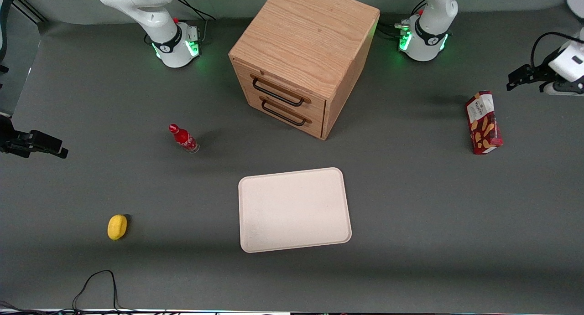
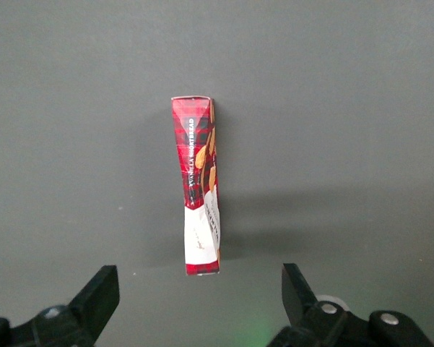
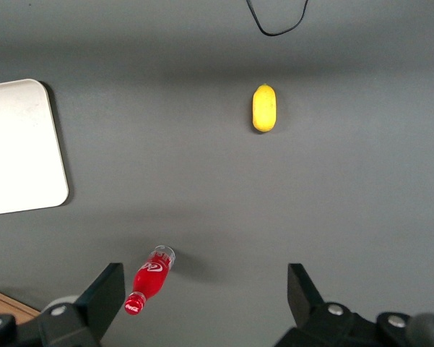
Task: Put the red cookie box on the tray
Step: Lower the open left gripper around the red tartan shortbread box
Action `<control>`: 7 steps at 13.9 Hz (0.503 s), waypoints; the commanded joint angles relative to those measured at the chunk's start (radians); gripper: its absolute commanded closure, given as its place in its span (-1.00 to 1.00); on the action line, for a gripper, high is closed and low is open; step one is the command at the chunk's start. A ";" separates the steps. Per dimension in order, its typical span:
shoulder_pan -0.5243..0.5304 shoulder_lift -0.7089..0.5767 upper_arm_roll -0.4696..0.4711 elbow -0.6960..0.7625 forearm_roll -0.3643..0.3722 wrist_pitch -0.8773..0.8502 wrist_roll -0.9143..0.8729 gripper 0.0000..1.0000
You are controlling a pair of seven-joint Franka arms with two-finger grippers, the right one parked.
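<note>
White arm; gripper [image 2: 199, 307] – black fingers [image 2: 97, 296], silver screws

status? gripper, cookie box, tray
Gripper open, hovering above the red cookie box, no contact. Box lies on the table toward the working arm's end, apart from the tray. Tray bare; nothing between them.
</note>
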 commanded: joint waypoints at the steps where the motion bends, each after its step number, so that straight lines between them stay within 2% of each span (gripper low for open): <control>1: 0.004 0.107 -0.006 -0.019 0.008 0.110 0.013 -1.00; 4: 0.010 0.228 -0.004 -0.039 0.008 0.251 0.080 -1.00; 7: 0.042 0.288 -0.006 -0.113 0.008 0.409 0.095 -1.00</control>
